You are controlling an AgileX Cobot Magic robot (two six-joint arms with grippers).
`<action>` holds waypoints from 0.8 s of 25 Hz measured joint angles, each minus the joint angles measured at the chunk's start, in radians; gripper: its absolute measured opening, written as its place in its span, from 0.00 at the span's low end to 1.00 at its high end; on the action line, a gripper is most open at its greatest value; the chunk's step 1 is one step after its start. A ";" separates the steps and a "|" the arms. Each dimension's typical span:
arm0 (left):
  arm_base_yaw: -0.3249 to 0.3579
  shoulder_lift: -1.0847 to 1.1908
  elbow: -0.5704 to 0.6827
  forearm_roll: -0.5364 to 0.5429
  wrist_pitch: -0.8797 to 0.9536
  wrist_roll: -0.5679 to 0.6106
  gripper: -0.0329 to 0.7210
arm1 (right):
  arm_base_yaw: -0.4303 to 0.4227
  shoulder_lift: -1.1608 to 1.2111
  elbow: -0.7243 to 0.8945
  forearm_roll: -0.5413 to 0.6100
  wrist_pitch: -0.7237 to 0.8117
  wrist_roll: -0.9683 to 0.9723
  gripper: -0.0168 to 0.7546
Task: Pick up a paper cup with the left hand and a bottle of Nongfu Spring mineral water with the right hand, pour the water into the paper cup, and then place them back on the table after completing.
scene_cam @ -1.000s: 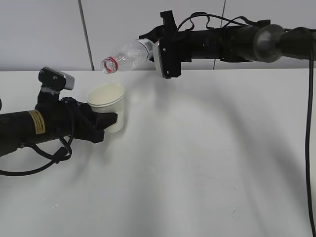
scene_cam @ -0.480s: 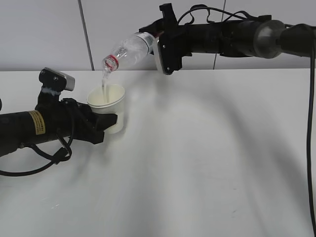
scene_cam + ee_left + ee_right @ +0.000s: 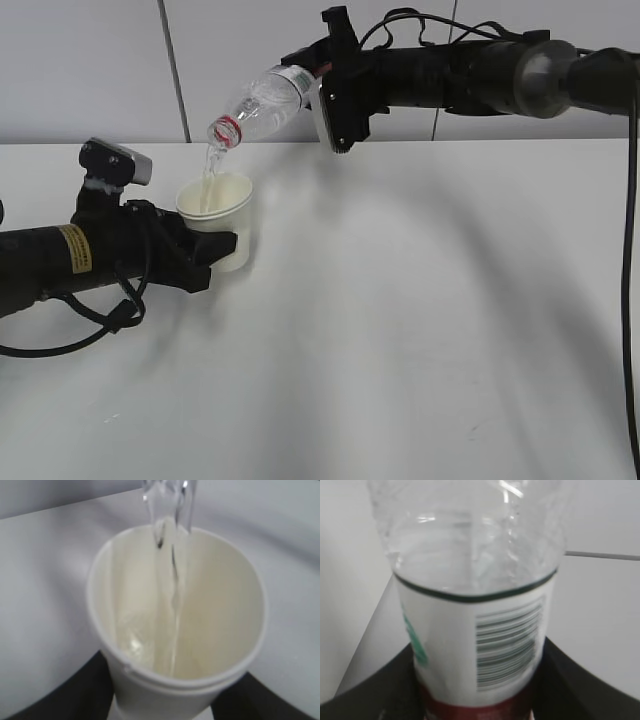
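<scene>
We see the paper cup (image 3: 219, 218) upright and just clear of the table (image 3: 420, 330), clamped by the left hand (image 3: 212, 250), whose jaws close on its lower wall so that its mouth stays level to catch the flow. Directly above the cup's rim, the bottle (image 3: 255, 108) is tipped neck-down, so the water (image 3: 209, 170) falls in a thin stream into the cup; in the left wrist view the stream (image 3: 172, 580) lands inside, pooling at the bottom. The right hand (image 3: 325, 85) grips the bottle by its labelled base, up and to the right of the cup. Beneath the cup lies a plain white tabletop; behind the cup stands a pale panelled wall (image 3: 90, 70).
</scene>
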 joint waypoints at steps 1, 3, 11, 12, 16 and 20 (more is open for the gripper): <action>0.000 0.000 0.000 0.000 0.000 0.000 0.52 | 0.000 0.000 0.000 0.000 0.000 -0.004 0.53; 0.000 0.000 0.000 0.000 0.000 0.000 0.52 | 0.000 0.000 0.000 0.000 0.000 -0.006 0.53; 0.000 0.000 0.000 0.001 0.006 0.000 0.52 | 0.000 0.000 0.000 0.000 0.000 -0.008 0.53; 0.000 0.000 0.000 0.001 0.007 0.000 0.52 | 0.000 0.000 0.000 0.000 0.000 -0.008 0.53; 0.000 0.000 0.000 0.002 0.007 0.000 0.52 | 0.000 0.000 0.000 0.001 0.000 -0.012 0.53; 0.000 0.000 0.000 0.002 0.007 0.000 0.52 | 0.000 0.000 0.000 0.001 0.000 -0.012 0.53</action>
